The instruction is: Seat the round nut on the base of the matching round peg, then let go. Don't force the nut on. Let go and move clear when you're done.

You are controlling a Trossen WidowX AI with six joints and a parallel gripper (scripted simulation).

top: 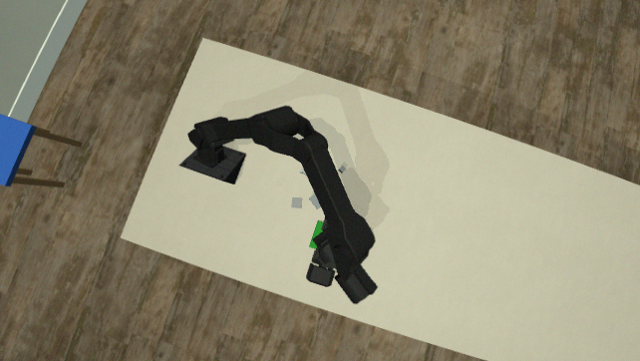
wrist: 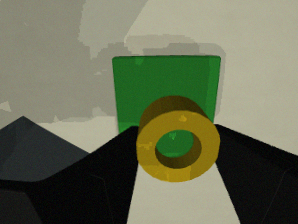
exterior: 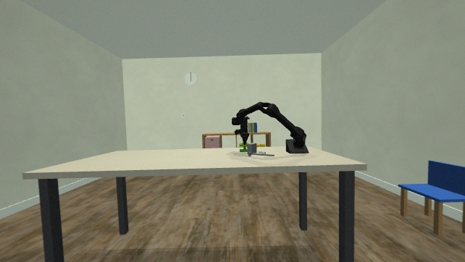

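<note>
In the wrist view my gripper (wrist: pixel 174 132) is shut on the yellow round nut (wrist: pixel 148 148), held by its sides between the two black fingers. The nut hangs right over the green base (wrist: pixel 166 83), and the top of the green round peg (wrist: pixel 177 143) shows through its hole. From above, the arm covers the nut, and only an edge of the green base (top: pixel 315 234) shows beside the wrist. In the side view the gripper (exterior: pixel 244 142) points straight down, low over the green base (exterior: pixel 243 149) on the table (exterior: pixel 163 163).
A grey block (exterior: pixel 252 148) with a grey rod (exterior: pixel 266 154) lies just right of the green base. Small grey pieces (top: pixel 297 202) (top: pixel 342 169) lie beside the arm. The arm's base (top: pixel 214 162) (exterior: pixel 296 146) stands at the table's far side.
</note>
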